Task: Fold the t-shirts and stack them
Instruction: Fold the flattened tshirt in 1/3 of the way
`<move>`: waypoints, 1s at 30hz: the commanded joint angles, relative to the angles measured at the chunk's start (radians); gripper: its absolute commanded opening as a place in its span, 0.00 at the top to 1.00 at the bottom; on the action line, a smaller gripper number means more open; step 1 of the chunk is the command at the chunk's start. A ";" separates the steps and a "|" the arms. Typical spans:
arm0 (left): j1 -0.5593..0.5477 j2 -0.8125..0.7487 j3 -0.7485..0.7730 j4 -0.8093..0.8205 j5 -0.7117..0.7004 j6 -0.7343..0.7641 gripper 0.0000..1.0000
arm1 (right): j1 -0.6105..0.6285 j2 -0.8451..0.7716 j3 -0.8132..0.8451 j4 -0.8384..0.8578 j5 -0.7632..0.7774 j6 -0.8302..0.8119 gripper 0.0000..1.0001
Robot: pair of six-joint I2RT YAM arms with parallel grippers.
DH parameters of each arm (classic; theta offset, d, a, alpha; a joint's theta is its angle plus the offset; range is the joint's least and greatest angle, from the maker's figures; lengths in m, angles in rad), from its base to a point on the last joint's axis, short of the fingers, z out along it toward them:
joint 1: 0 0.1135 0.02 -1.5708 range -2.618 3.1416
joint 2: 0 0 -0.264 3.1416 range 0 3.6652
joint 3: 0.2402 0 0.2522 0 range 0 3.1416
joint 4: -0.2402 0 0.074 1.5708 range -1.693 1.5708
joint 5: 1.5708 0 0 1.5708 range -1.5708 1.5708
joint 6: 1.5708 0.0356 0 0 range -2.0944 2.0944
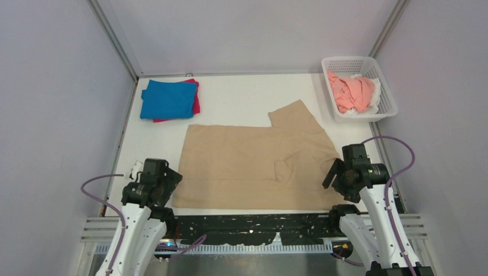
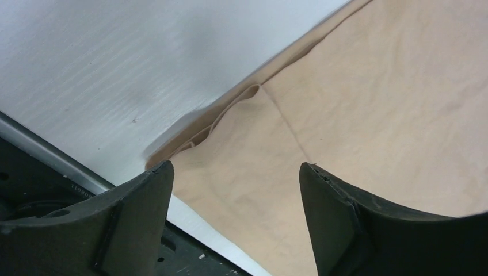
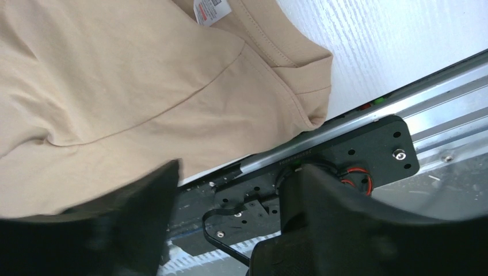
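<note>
Between the two claws, from above, the tan t-shirt [image 1: 253, 167] lies flat, its long axis running from left gripper [image 1: 166, 179] to right gripper [image 1: 335, 172]. Left wrist view: jaws apart, the shirt's corner just ahead. Right wrist view: jaws apart, empty, its collar end just ahead.

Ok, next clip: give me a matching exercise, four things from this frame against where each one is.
Things:
1. large tan short-sleeved cloth t-shirt
2. folded blue cloth t-shirt
3. crumpled salmon-pink cloth shirt
4. white plastic mesh basket

Places:
A. far right corner of the white table
B. spread out in the middle, at the near edge
C. far left, lying on a magenta shirt
D. inside the basket

Pairs: 1-B, 2-C, 3-D, 4-A.
</note>
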 commanded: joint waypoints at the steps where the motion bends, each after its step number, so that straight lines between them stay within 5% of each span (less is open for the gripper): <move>1: 0.006 -0.041 0.078 -0.184 -0.088 -0.003 0.17 | 0.000 0.006 0.073 -0.019 0.028 -0.001 0.00; 5: 0.005 -0.038 0.109 -0.093 -0.077 0.053 0.01 | 0.001 0.020 0.153 -0.005 0.066 -0.002 0.05; 7: 0.005 -0.005 0.132 -0.013 -0.041 0.107 0.00 | 0.001 0.038 0.207 0.056 0.044 -0.026 0.05; 11: 0.006 0.142 0.211 0.167 -0.017 0.220 0.00 | 0.001 0.042 0.259 0.280 0.042 -0.037 0.05; 17: -0.012 0.540 0.481 0.329 0.024 0.471 0.01 | 0.000 0.064 0.124 0.766 -0.071 -0.033 0.05; 22: -0.034 0.953 0.860 0.122 -0.052 0.589 0.00 | 0.014 0.258 0.183 0.919 -0.134 -0.102 0.05; 30: -0.031 1.458 1.368 -0.072 -0.021 0.683 0.00 | 0.134 0.584 0.404 0.945 0.115 -0.332 0.05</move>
